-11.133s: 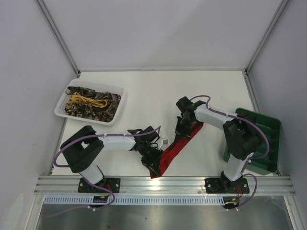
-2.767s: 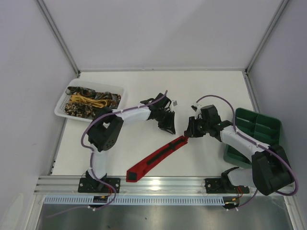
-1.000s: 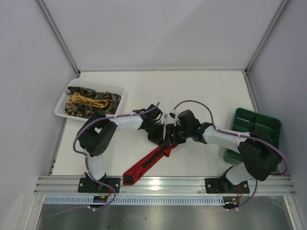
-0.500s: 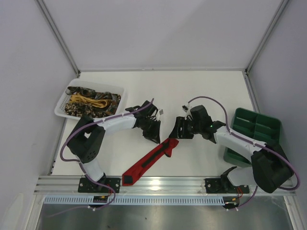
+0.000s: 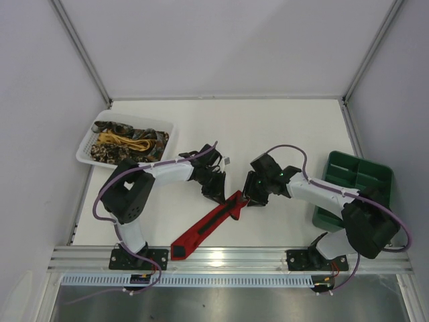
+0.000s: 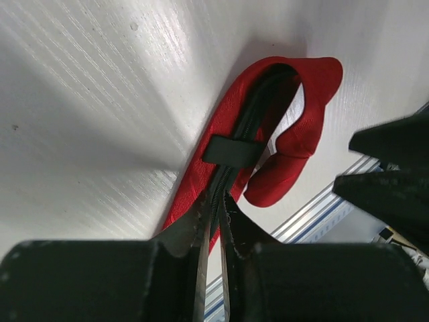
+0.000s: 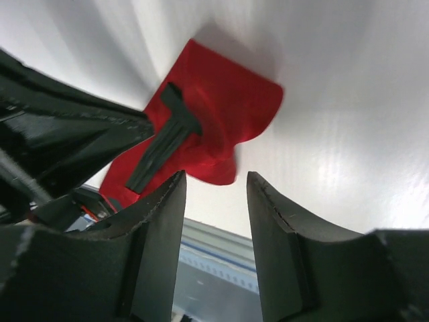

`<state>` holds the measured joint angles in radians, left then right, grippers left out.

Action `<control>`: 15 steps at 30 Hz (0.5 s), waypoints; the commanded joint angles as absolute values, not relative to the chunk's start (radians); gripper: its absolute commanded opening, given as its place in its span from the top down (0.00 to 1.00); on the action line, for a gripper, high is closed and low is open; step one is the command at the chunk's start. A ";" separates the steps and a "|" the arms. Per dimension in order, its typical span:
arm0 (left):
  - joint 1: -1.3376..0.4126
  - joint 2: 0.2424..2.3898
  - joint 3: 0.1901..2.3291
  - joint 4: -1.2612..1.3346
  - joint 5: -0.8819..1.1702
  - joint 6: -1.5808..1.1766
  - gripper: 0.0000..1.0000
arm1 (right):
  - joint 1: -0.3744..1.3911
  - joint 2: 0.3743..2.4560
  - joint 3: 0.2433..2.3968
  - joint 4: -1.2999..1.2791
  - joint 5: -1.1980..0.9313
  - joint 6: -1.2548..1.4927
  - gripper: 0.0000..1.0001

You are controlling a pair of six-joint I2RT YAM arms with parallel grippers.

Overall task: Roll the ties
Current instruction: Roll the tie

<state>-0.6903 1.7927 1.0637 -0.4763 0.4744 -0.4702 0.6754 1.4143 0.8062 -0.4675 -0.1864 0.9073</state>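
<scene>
- Unclear whether the left gripper (image 6: 213, 198), jaws pressed together, touches the red tie (image 5: 208, 228).
- Smooth fabric, lying diagonally at lower centre on the white worktop (image 5: 281, 127), upper end folded over.
- The right gripper (image 7: 216, 176): jaws spread.

Red tie (image 5: 208, 228) lying diagonally, far end folded over (dark backing up), patterned ties (image 5: 127, 146) heaped.

Both arms bend inward and low, tips close together. The left claw (image 6: 213, 196) has its fingers pressed together (barely a slit); the right claw (image 7: 214, 178) stands spread apart.
</scene>
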 commanded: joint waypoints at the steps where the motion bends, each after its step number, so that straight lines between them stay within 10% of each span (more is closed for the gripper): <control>1: -0.686 1.808 1.065 -0.442 0.492 -0.482 0.86 | 0.716 1.437 0.868 -0.523 -0.095 1.064 0.54; 15: -0.689 1.847 1.068 -0.433 0.495 -0.471 0.87 | 0.765 1.591 0.966 -0.583 -0.015 1.124 0.61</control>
